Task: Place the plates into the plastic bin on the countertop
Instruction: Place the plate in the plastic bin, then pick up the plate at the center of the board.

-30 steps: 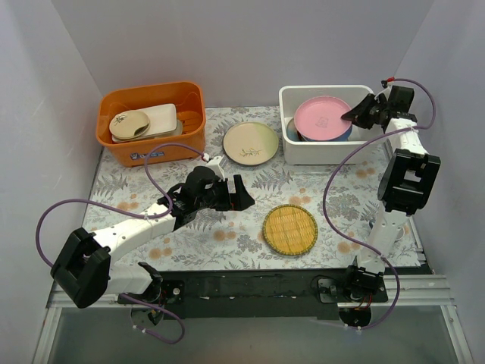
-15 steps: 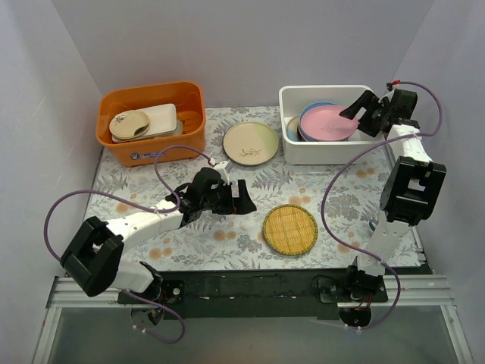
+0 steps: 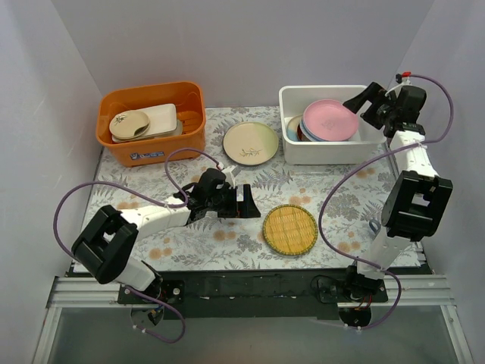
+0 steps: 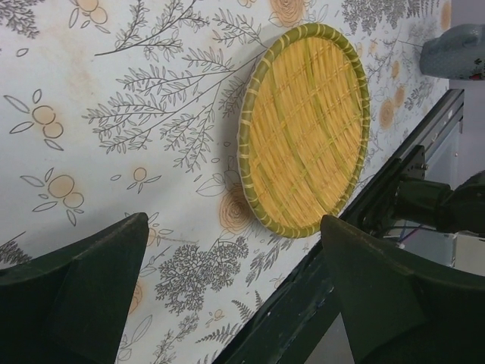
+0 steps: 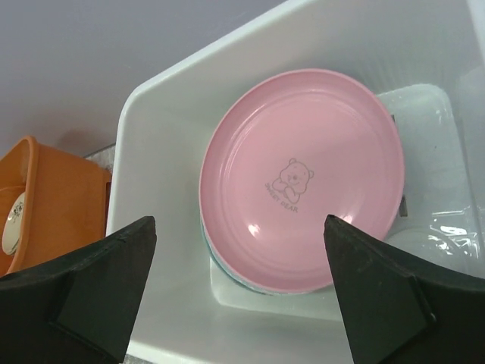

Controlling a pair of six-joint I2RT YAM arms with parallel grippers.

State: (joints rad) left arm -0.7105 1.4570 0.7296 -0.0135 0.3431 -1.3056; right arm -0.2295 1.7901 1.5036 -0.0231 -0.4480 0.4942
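Note:
A pink plate (image 3: 330, 119) (image 5: 303, 178) with a bear print lies on top of a stack inside the white plastic bin (image 3: 292, 148) (image 5: 159, 250); a blue rim peeks out beneath it. My right gripper (image 3: 360, 102) (image 5: 239, 296) hangs open above the bin's right side, holding nothing. A yellow textured plate (image 3: 289, 229) (image 4: 303, 129) lies on the patterned countertop (image 3: 151, 227) near its front edge. My left gripper (image 3: 246, 203) (image 4: 235, 296) is open, low over the countertop just left of that plate. A cream plate with a leaf sprig (image 3: 250, 143) lies between the two tubs.
An orange tub (image 3: 151, 121) at the back left holds cream oval and rectangular dishes. The countertop's black front edge (image 4: 303, 303) runs close under the left gripper. White walls enclose the back and sides.
The right gripper opened and let go of the pink plate, which settled flat on the stack in the bin; the gripper drew back to the right. The left gripper moved right toward the yellow plate.

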